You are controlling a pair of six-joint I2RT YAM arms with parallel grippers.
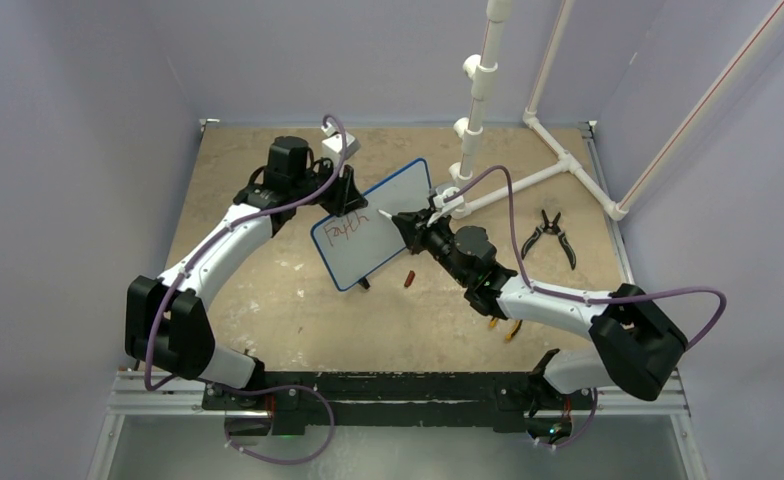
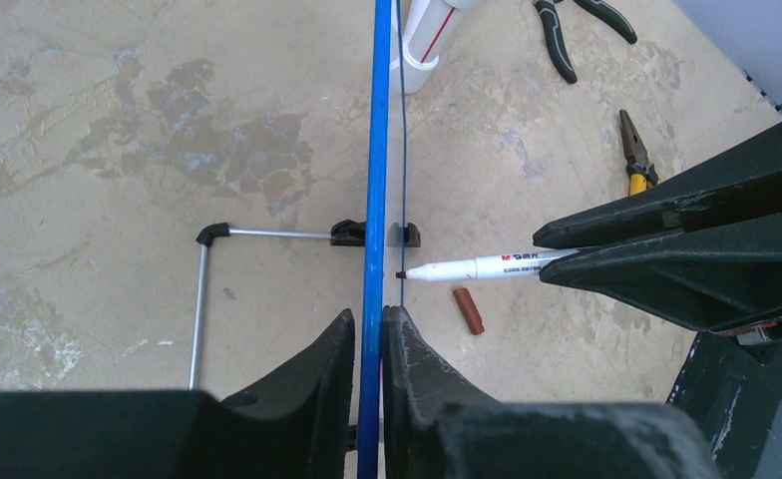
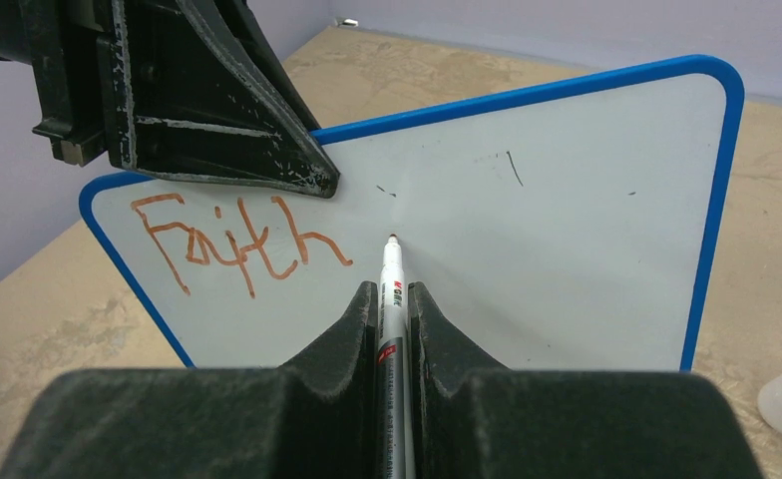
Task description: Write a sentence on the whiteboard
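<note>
Whiteboard (image 1: 368, 252) is stood on its small black feet at the middle of the table (image 1: 268, 300), between the two arms, face turned toward the right arm. A thin wire stand (image 2: 202, 299) is seen behind it in the left wrist view.

Left gripper (image 1: 346, 196) is closed narrow on the whiteboard's blue top rim, which is pinched between both fingers (image 2: 332, 374).

Right gripper (image 3: 393, 299) is clamped on a marker (image 3: 392, 267), barrel gripped between the fingers, tip pointed at the white face just right of the writing. The tip is right at the surface; contact cannot be told for sure.

Of the sentence (image 3: 239, 244), only the word "Faith" is written, in red, on the upper left part of the face. A few small dark marks are seen further right.

A red marker cap (image 1: 408, 278) is left on the table just below the whiteboard. Black pliers (image 1: 550, 236) lie well to the right, yellow-handled pliers (image 2: 634, 160) near the right arm, and a white pipe frame (image 1: 478, 90) at the back.
</note>
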